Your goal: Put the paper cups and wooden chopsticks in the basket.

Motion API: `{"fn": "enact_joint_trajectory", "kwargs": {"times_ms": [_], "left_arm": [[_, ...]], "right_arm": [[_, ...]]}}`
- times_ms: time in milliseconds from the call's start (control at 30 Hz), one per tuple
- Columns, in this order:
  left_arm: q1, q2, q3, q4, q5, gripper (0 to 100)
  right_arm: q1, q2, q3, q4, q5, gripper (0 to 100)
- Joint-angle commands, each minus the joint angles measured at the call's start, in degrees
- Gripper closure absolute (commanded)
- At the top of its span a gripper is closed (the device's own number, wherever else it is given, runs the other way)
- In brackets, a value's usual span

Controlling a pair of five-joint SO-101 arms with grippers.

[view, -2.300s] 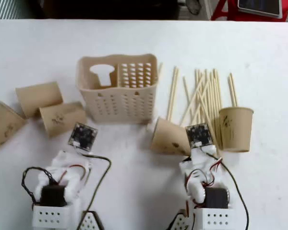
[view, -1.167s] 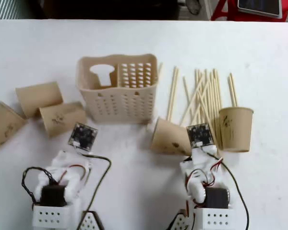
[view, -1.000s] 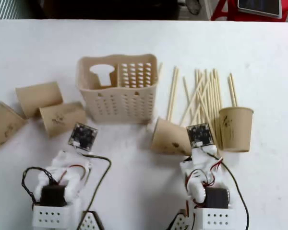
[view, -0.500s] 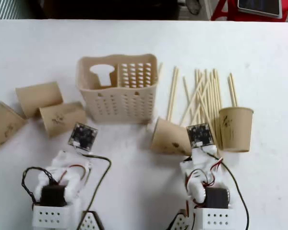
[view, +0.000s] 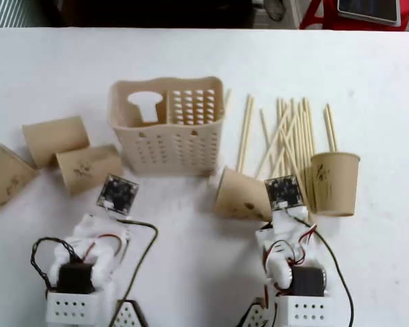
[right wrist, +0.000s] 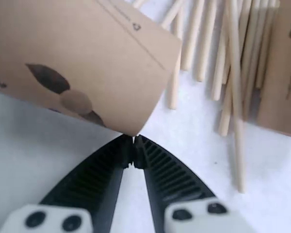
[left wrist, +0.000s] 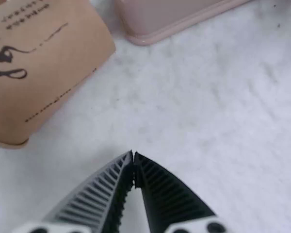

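Your left hand [left wrist: 133, 165] was clenched, its ribbed fingertips pressed together with nothing between them, low over the bare desk [left wrist: 208, 111]. Just ahead of it and to its left a printed cup [left wrist: 39, 63] lay on its side, and ahead to its right stood the foot of the basket [left wrist: 169, 19], close to that cup but apart from it. Farther to the left of that hand a second cup [view: 54, 138] and a third cup [view: 7, 178] also lay tipped over on the desk. Your right hand [right wrist: 134, 145] was clenched as well and held nothing. Its tips sat right at the edge of a tipped cup [right wrist: 77, 63] lying on its side directly in front; whether they touched it you could not tell from these views. Beyond that cup and to the hand's right the wooden chopsticks [right wrist: 233, 73] were strewn loosely on the desk, some crossing one another, between the basket and another tipped cup [view: 334, 182]. That tipped cup lay ahead and to the right of your right hand, hard against the nearest sticks.
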Motion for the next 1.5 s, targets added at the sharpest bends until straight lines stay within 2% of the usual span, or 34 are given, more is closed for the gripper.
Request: {"fn": "enact_joint_trajectory", "kwargs": {"times_ms": [0, 267, 400, 467, 600, 667, 933, 1067, 1167, 1333, 1467], "left_arm": [[0.6, -0.4, -0.1, 0.4, -0.2, 98], [0.6, -0.4, -0.1, 0.4, -0.2, 98], [0.6, -0.4, -0.1, 0.4, -0.2, 98], [0.6, -0.4, -0.1, 0.4, -0.2, 98], [0.6, -0.4, -0.1, 0.4, -0.2, 98], [0.6, -0.4, -0.1, 0.4, -0.2, 98], [0.6, -0.4, -0.1, 0.4, -0.2, 98], [0.6, -0.4, -0.1, 0.4, -0.2, 98], [0.6, -0.4, -0.1, 0.4, -0.2, 98], [0.6, -0.4, -0.1, 0.4, -0.2, 98], [0.6, -0.4, -0.1, 0.4, -0.2, 98]], "right_arm": [[0.5, -0.4, 0.4, 0.1, 0.2, 98.1], [-0.7, -0.4, 0.4, 0.0, 0.4, 98.1], [2.7, -0.4, 0.1, -1.2, 1.5, 98.1], [5.5, -0.4, -1.6, -1.2, 7.8, 98.1], [12.9, -0.4, -6.3, -1.2, 29.3, 98.1], [16.1, -0.4, -8.2, -1.0, 35.0, 98.1], [27.7, -0.3, -19.4, -1.2, 35.3, 98.1], [30.6, -0.1, -27.6, -2.0, 34.8, 98.1], [31.8, 2.9, -31.6, -4.4, 31.2, 98.1], [32.7, 22.9, -41.0, -8.2, 26.8, 98.1], [30.3, 45.9, -51.8, -7.3, 18.9, 97.4]]}}
